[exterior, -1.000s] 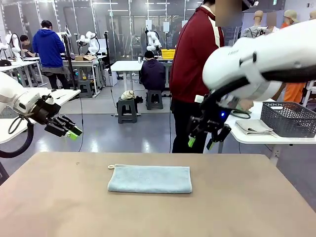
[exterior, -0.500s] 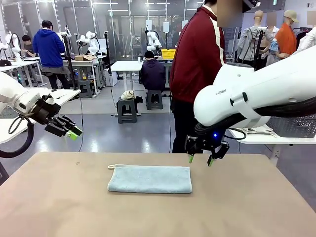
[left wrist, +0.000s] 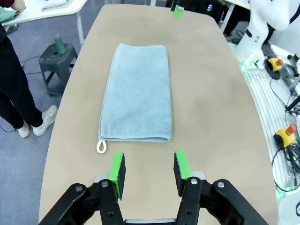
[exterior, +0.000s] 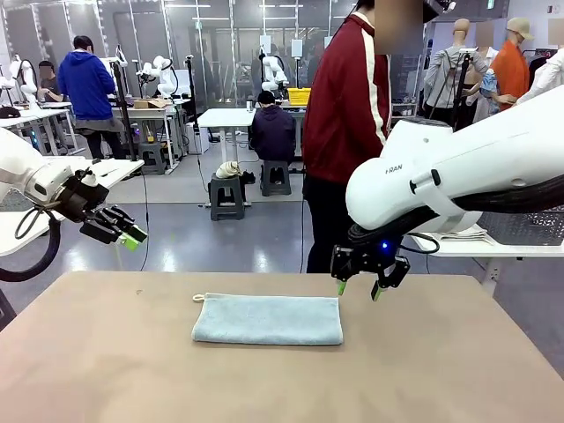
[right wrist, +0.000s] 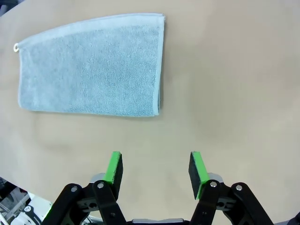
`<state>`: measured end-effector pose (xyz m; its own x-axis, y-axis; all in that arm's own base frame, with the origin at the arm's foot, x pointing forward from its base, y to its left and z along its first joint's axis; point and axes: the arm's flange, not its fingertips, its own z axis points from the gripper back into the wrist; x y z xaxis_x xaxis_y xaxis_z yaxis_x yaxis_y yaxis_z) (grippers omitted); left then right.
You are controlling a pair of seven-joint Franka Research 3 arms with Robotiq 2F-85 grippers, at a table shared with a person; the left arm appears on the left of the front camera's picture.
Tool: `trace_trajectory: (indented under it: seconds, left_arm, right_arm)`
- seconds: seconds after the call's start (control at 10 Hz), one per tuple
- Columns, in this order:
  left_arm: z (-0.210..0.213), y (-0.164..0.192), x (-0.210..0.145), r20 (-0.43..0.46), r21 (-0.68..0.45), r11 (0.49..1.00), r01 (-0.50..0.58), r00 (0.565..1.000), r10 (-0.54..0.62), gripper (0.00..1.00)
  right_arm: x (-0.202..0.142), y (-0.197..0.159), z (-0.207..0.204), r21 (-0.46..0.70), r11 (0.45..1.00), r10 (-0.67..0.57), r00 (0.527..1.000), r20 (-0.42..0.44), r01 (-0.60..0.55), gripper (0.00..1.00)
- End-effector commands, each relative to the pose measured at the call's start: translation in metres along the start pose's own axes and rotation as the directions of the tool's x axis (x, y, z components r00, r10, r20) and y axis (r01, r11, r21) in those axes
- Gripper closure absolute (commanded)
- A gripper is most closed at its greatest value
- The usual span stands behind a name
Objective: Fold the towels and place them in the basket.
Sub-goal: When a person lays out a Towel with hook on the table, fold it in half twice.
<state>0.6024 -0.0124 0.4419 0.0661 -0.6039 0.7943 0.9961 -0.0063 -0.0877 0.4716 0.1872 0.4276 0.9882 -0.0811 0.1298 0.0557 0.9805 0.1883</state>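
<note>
A grey-blue towel (exterior: 267, 319) lies flat in the middle of the table, with a small loop tab at its far left corner. My right gripper (exterior: 359, 288) hovers open just past the towel's far right corner, nothing between its fingers. Looking down the right wrist, the towel (right wrist: 91, 77) lies ahead and to the left of that gripper (right wrist: 155, 171). My left gripper (exterior: 119, 231) hangs open and empty above the table's left edge. From the left wrist, the towel (left wrist: 137, 101) stretches lengthwise away from this gripper (left wrist: 148, 168). The dark basket (exterior: 529, 227) peeks out behind my right arm.
A person in a red jacket (exterior: 348, 106) stands at the far side of the table, behind my right arm. A white side table (exterior: 467, 248) at the right holds the basket and a folded cloth (exterior: 463, 234). Bare tabletop surrounds the towel.
My right arm has come down near the towel's far right corner, gripper still open. The left arm has not moved.
</note>
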Motion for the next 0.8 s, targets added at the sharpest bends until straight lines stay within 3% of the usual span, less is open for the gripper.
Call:
trace_trajectory:
  seconds: [0.0,0.3,0.7]
  left_arm:
    - [0.0,0.003,0.001,0.0,-0.007,1.0,0.01,1.0,-0.01,0.46]
    - [0.0,0.003,0.001,0.0,-0.007,1.0,0.01,1.0,-0.01,0.46]
    - [0.0,0.003,0.001,0.0,-0.007,1.0,0.01,1.0,-0.01,0.46]
  right_arm:
    - [0.004,0.006,-0.006,-0.041,0.999,-0.001,0.999,0.042,0.003,0.28]
    - [-0.003,0.023,-0.044,-0.037,0.998,-0.039,0.99,0.132,0.044,0.28]
    - [-0.003,0.035,-0.086,-0.059,0.995,-0.072,0.989,0.131,0.08,0.28]
